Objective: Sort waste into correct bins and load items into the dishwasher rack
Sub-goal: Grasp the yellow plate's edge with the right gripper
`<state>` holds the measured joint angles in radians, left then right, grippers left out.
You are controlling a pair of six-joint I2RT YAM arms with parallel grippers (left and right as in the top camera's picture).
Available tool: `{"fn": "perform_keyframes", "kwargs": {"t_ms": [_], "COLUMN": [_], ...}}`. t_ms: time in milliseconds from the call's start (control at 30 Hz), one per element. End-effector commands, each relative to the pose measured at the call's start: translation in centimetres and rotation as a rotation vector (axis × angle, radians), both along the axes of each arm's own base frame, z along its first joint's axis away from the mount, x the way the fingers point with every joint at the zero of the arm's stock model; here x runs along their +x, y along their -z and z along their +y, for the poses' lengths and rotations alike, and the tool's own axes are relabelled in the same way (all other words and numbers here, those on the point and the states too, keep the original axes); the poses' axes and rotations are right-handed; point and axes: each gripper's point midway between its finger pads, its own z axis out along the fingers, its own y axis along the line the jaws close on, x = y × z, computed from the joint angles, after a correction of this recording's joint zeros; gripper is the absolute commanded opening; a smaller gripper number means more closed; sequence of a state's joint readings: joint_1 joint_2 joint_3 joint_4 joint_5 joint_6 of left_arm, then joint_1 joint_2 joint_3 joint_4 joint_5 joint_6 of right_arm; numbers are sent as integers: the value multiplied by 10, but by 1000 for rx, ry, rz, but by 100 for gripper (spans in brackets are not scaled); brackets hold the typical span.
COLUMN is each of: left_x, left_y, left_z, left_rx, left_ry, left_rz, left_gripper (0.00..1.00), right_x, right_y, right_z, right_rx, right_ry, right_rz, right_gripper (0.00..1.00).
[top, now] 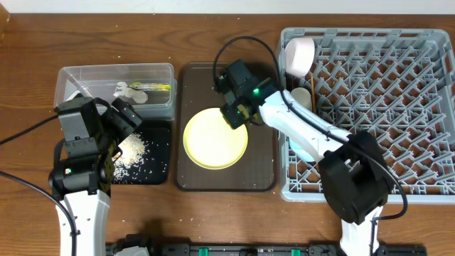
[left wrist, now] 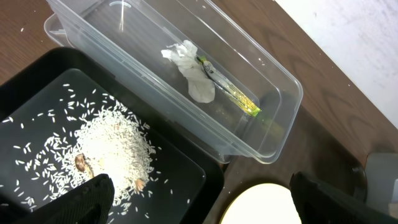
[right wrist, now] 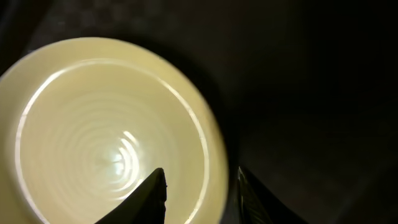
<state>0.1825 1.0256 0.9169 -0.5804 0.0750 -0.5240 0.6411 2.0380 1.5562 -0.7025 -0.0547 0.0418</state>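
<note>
Yellow plate (top: 215, 139) lies flat on the dark brown serving tray (top: 263, 171) beside the grey dishwasher rack (top: 398, 43), the right gripper (right wrist: 202, 193) poised at its rim with fingers apart, one over the plate and one outside it. The left gripper (top: 121, 124), jaws spread wide, hovers above rice scraps (top: 131, 149) in the black tray (top: 160, 153), next to the clear tub (top: 163, 71) holding a tissue (left wrist: 196, 78) and wrapper (left wrist: 233, 93).

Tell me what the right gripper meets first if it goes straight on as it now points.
Most likely the rim of the yellow plate, which the right gripper straddles; depth is unclear.
</note>
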Motion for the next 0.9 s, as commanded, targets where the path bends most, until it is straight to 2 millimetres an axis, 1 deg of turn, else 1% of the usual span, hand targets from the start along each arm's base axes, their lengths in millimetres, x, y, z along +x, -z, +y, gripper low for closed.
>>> {"fn": "perform_keyframes", "kwargs": {"t_ms": [0, 200, 400, 867], "left_x": [2, 2, 2, 2], "left_y": [-8, -8, -8, -8], "left_z": [3, 3, 3, 3], "left_rx": [8, 8, 8, 8], "left_ry": [-7, -7, -7, -7], "left_rz": [-16, -16, -16, -16], "left_gripper": [93, 93, 93, 93], "right_x": [7, 4, 0, -8], "right_y": [-8, 0, 10, 18], "right_z": [-9, -16, -18, -22], "right_rx": [-31, -71, -90, -110], "right_ry": [23, 10, 9, 3], "right_rz": [-39, -28, -3, 25], "right_gripper": [35, 35, 35, 34]}}
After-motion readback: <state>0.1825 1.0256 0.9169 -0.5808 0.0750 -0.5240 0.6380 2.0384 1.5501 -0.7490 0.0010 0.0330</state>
